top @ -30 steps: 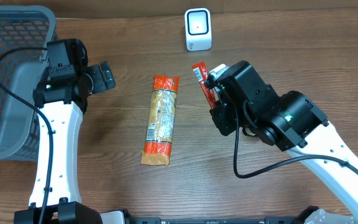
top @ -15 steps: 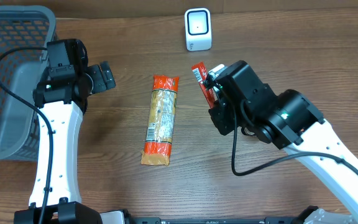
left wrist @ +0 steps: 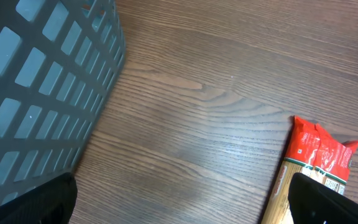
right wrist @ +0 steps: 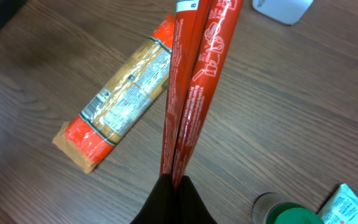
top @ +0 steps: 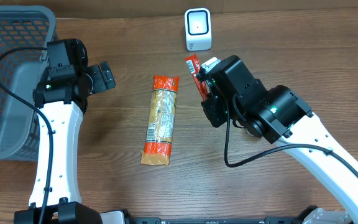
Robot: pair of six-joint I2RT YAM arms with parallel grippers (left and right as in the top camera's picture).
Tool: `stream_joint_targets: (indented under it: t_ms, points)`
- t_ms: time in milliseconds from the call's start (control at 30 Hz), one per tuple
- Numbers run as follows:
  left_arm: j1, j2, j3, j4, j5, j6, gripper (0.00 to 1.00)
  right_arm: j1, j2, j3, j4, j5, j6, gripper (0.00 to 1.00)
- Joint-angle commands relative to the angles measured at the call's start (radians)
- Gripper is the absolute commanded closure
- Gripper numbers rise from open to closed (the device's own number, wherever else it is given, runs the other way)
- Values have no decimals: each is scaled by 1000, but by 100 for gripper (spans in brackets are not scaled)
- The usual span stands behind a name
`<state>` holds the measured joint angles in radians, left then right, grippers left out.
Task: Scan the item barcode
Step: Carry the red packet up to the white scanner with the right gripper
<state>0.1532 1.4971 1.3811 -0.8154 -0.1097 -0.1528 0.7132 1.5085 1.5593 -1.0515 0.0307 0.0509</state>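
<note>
The right tool is clenched on the lower end of a long, narrow red packet, the task's item. In the right wrist view its dark fingers pinch the packet's base, and the packet runs up and away from them above the desk. The free end carries a white patch with print too small to read. From overhead that end lies near the white scanner, a little below and to its left, not touching it. The scanner stands upright at the far edge of the desk.

The left tool is released, its jaws spread wide and holding nothing. It hangs over bare wood between the basket and an orange-ended package that lies flat mid-desk. Its two dark fingertips sit in the bottom corners of the left wrist view.

The grey mesh basket sits at the left edge of the desk; only its own walls and floor show inside.

In the right wrist view, a green-capped object and a green-and-white packet lie at the lower right.
</note>
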Motion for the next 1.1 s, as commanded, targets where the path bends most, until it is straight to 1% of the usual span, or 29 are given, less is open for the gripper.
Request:
stream_joint_targets:
  t_ms: [0,333,500,567,667,733,933,1000,1067]
  points:
    - [3,7,10,4,-5,19,0,-4,-7,0,10,21,-7,96]
    - [3,7,10,4,-5,19,0,-36,-7,0,11,21,-7,97]
    - [3,7,10,4,-5,19,0,-126,-6,6,42,-26,-7,97]
    - [3,7,10,4,-5,19,0,-183,8,42,34,-64,-8,97]
    - [3,7,10,4,-5,19,0,-267,72,175,-46,-124,-17,97]
    - [3,7,10,4,-5,19,0,-301,143,315,-115,-146,-30,97]
    - [3,7,10,4,-5,19,0,-304,426,792,-314,-114,-109,97]
    - [3,7,10,4,-5,19,0,-301,500,876,-322,-58,-146,97]
    - [3,7,10,4,-5,19,0,-301,551,886,-290,-6,-206,97]
